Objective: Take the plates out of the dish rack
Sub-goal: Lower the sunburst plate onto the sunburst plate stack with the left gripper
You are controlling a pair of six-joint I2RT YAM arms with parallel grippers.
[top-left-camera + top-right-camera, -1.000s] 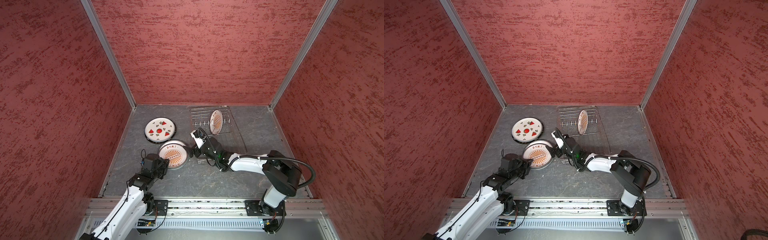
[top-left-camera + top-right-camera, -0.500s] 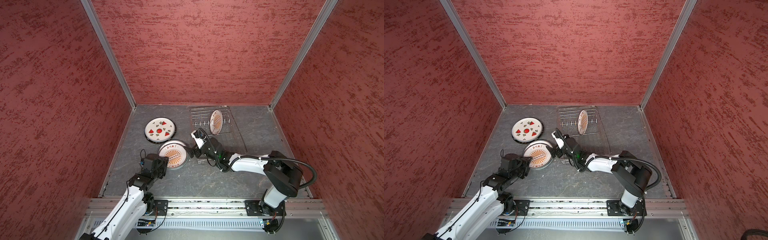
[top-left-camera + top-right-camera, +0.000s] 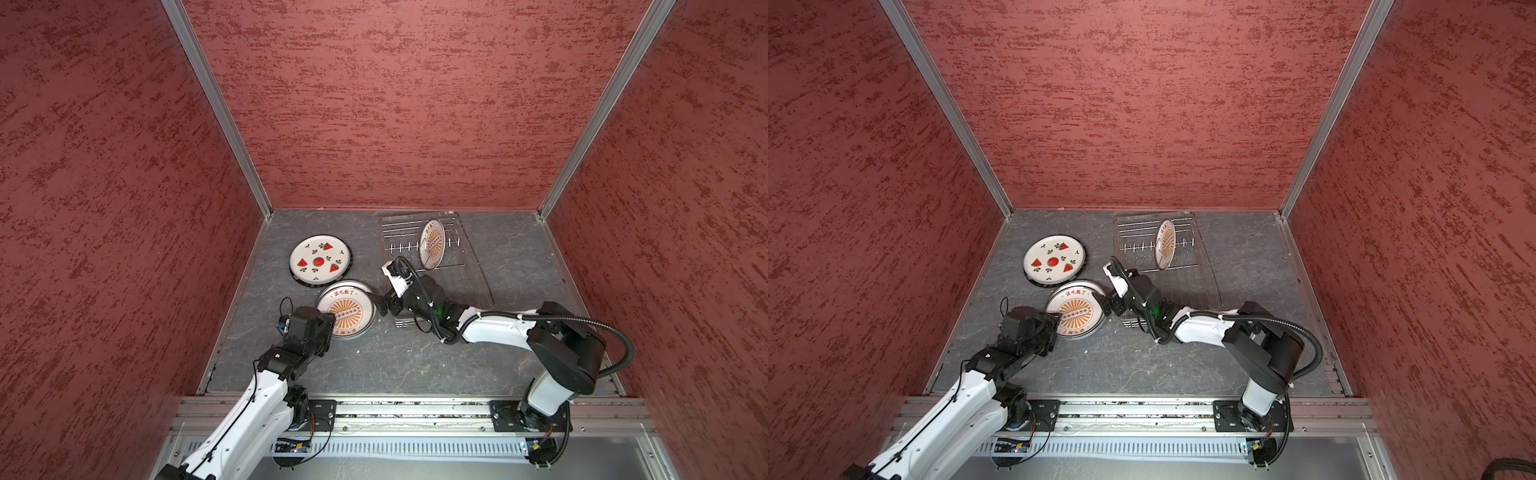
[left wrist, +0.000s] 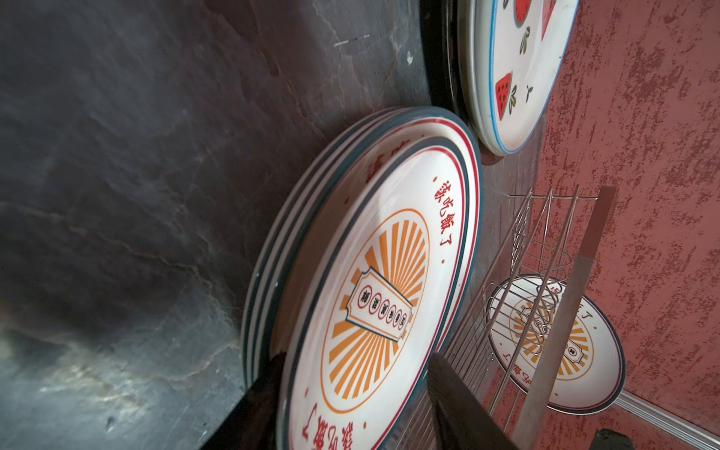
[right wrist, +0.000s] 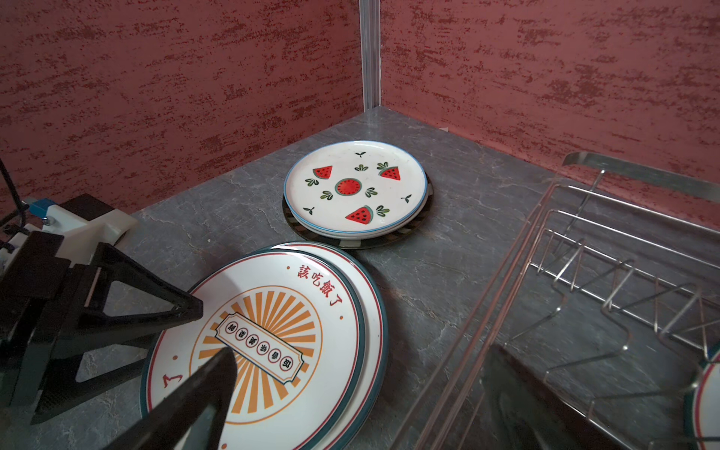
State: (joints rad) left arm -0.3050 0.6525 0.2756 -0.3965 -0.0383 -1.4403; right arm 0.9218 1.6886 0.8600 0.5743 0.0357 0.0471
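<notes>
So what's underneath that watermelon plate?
The watermelon plate tops a stack. Below it peeks the rim of a white plate, then a dark-rimmed plate on the table. Their faces are covered, so any patterns stay hidden.

A dark grey, stone-veined tabletop point(image 3: 519, 266) is shut in on three sides by red, rough-textured walls: a back wall point(image 3: 395, 104) rises from its far edge, and a left wall point(image 3: 104, 187) and a right wall point(image 3: 685, 208) rise from its side edges. Silver metal posts point(image 3: 218, 108) point(image 3: 594, 108) stand at the two far corners of the tabletop. A silver metal rail point(image 3: 415, 415) runs along its near edge, with a slotted grey strip point(image 3: 415, 449) just outside that rail.
</notes>
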